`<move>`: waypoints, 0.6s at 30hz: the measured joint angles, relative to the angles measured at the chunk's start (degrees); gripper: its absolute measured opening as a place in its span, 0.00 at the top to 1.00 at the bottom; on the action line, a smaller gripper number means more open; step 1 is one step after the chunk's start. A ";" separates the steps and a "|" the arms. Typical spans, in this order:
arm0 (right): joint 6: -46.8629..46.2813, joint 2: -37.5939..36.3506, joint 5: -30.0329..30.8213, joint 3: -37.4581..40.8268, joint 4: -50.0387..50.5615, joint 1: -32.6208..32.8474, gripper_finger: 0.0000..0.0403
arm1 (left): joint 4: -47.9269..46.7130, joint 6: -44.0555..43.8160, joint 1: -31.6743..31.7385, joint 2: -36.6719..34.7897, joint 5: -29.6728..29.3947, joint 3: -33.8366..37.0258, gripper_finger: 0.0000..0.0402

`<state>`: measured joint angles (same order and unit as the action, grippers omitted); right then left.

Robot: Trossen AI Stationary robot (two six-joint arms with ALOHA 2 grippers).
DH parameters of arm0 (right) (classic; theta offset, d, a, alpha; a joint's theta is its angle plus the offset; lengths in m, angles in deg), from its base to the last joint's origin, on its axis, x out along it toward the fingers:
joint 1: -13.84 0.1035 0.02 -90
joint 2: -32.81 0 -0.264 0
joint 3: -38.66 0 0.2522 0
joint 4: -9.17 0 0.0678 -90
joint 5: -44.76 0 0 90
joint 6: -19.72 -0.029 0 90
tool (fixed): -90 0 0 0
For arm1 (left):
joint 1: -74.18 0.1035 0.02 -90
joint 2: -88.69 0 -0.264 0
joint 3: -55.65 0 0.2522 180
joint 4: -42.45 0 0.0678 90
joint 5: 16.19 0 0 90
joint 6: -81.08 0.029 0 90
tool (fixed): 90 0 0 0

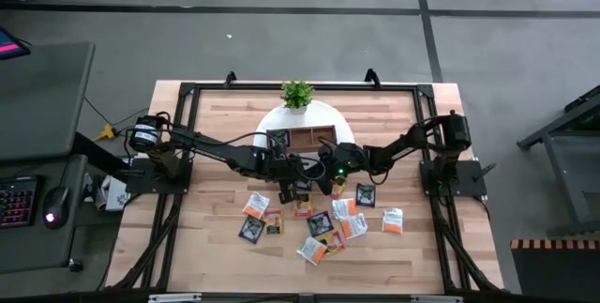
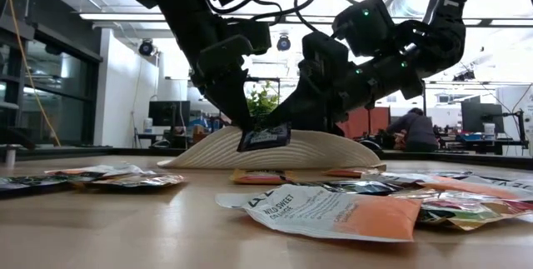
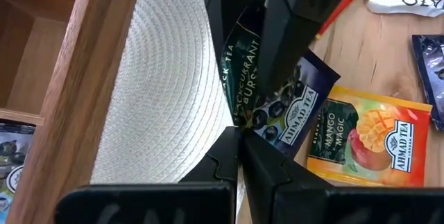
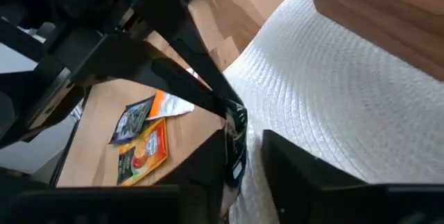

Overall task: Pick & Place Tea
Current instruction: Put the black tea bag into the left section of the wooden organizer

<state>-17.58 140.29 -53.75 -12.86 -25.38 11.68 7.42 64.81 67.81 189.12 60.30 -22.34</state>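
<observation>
A dark blackcurrant tea sachet (image 3: 277, 106) hangs over the near rim of the white woven mat (image 1: 272, 120). My left gripper (image 3: 239, 135) is shut on it. My right gripper (image 4: 241, 141) reaches in from the right, its fingers narrowly apart on either side of the same sachet (image 4: 236, 148); a gap shows beside one finger. The brown wooden tray (image 1: 314, 137) sits on the mat just beyond, with one sachet (image 3: 10, 161) in a compartment. More tea sachets (image 1: 323, 223) lie flat on the table nearer the front. My left gripper pinches the sachet's upper edge (image 3: 244, 121) between its two fingertips, slanting down from the table's left side. The sachet hangs down from the fingers, near the mat's rim (image 2: 265, 138). I cannot tell whether my right gripper's fingers (image 3: 291, 37) touch the sachet.
An orange mango sachet (image 3: 368, 137) and several others lie loose just right of the held one. A small potted plant (image 1: 297, 95) stands behind the tray. A black frame (image 1: 187, 89) runs along the table's edges. A person (image 2: 414, 127) sits in the room beyond.
</observation>
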 joint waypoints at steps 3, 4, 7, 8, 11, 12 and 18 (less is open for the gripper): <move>-0.26 0.00 -1.29 0.00 0.00 -0.48 0.90 | -0.24 0.06 -0.02 0.00 0.13 0.00 0.99; -0.30 0.00 -1.50 0.00 -0.04 -0.51 0.94 | -0.33 0.08 0.00 0.00 0.13 0.00 0.99; 0.00 -0.09 -1.13 0.00 -0.17 -0.49 0.98 | -0.65 0.36 0.02 0.01 0.67 0.00 0.99; 0.00 -0.09 -1.07 0.00 -0.17 -0.49 0.98 | -0.67 0.73 0.02 0.00 0.92 0.00 0.99; 0.45 -0.09 -1.06 0.00 -0.15 -0.47 0.99 | -0.71 1.41 0.00 0.00 1.24 0.00 0.99; 0.49 -0.09 -1.04 0.00 -0.15 -0.47 0.99 | -0.73 1.41 0.00 0.00 1.27 0.00 0.99; 0.52 -0.09 -1.33 0.00 -0.05 -0.45 1.00 | -0.75 2.67 0.02 0.00 2.31 0.00 0.93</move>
<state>-17.05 140.21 -55.08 -12.86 -25.43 11.23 6.67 67.48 67.83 189.12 62.61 -22.34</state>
